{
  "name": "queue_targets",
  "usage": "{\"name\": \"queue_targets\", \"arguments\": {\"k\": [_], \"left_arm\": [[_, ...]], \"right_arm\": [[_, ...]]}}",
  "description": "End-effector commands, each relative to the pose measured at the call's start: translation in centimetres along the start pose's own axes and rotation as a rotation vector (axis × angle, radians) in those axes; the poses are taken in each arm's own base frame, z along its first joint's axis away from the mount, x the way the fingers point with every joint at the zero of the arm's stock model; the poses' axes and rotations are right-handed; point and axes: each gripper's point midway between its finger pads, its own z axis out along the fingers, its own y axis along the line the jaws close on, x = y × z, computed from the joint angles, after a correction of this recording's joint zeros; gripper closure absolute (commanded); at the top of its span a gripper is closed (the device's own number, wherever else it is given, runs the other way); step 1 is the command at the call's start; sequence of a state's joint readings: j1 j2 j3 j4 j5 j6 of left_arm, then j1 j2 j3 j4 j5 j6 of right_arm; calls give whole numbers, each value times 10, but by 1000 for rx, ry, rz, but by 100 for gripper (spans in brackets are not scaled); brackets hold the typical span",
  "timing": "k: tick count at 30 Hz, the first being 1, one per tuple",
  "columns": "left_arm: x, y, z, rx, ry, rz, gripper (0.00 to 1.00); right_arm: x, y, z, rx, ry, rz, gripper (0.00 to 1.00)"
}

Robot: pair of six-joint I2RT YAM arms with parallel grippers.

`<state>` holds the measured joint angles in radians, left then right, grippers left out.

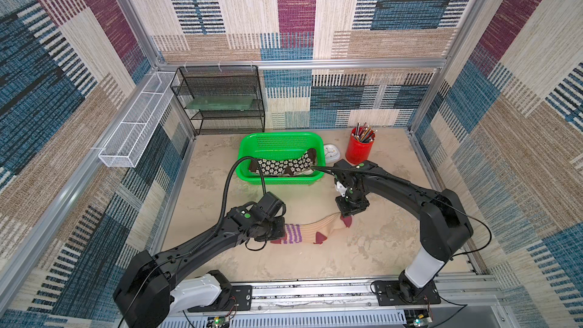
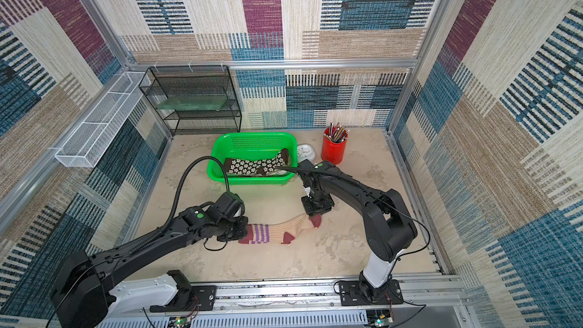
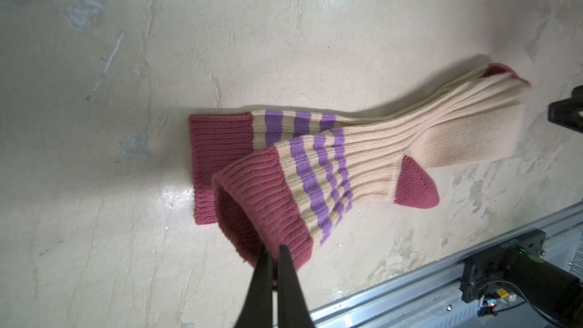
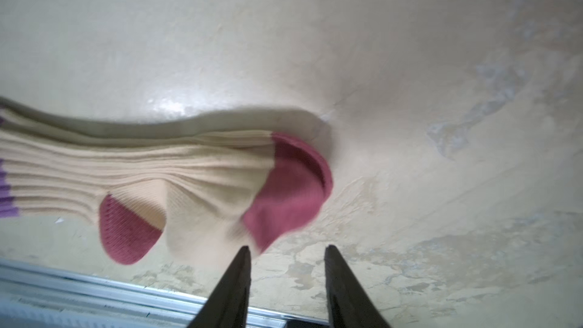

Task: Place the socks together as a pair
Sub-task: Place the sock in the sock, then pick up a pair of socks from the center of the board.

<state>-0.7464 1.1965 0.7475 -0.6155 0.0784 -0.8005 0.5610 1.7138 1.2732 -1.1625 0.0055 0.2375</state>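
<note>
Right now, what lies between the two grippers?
The purple-striped socks, one atop the other, span that stretch in both top views. The left gripper pinches the upper sock's maroon cuff, and the right gripper stands open by the toes.

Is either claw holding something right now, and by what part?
The left claw pinches the upper striped sock by its maroon cuff. The right claw is open, holding nothing.

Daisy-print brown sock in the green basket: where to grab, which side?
Pinch the dark brown daisy-print knit sock at its brown end by the green plastic basket's right wall, right claw coming straight down: the walls block side approaches, and that end looks raised.
</note>
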Motion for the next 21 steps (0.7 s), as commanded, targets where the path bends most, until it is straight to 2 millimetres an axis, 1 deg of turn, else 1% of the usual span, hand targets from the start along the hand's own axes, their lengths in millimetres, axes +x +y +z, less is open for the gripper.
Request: {"name": "queue_targets", "arguments": {"k": [1,3,4,5,6,7,9,11,13,16,18,21], "left_arm": [[-8,-6,1,24,-38,15,93],[-9,-8,-3,39,-49,12,73],[-10,-7,-6,36,-57,7,65],[-10,-3,-9,21,-70,-3,48],[-9,3,-14,3,-81,-17,32],[-8,8,-18,-11,-87,-29,24],[-5,15,-27,-25,-100,-56,7],[-2,22,-33,-32,-114,-76,3],[-1,24,-34,-26,-126,-86,1],[1,20,-24,7,-114,-98,1],[1,20,-15,-3,-102,-103,1],[-2,22,-4,-29,-99,-103,4]], "right_arm": [[-10,-22,-4,118,-66,62,47],[-15,-22,-12,108,-108,92,44],[-16,-18,-16,79,-126,97,42],[-17,-13,-17,43,-143,102,40],[-16,-11,-17,19,-155,116,38],[-14,-8,-16,-8,-158,123,38],[-7,-3,-6,-74,-148,140,36],[-3,-3,3,-102,-148,154,36],[-2,-6,9,-128,-149,180,35],[-6,-8,13,-175,-171,199,34],[-7,-7,15,-201,-177,201,34],[-4,-8,22,-216,-164,200,34]]}}
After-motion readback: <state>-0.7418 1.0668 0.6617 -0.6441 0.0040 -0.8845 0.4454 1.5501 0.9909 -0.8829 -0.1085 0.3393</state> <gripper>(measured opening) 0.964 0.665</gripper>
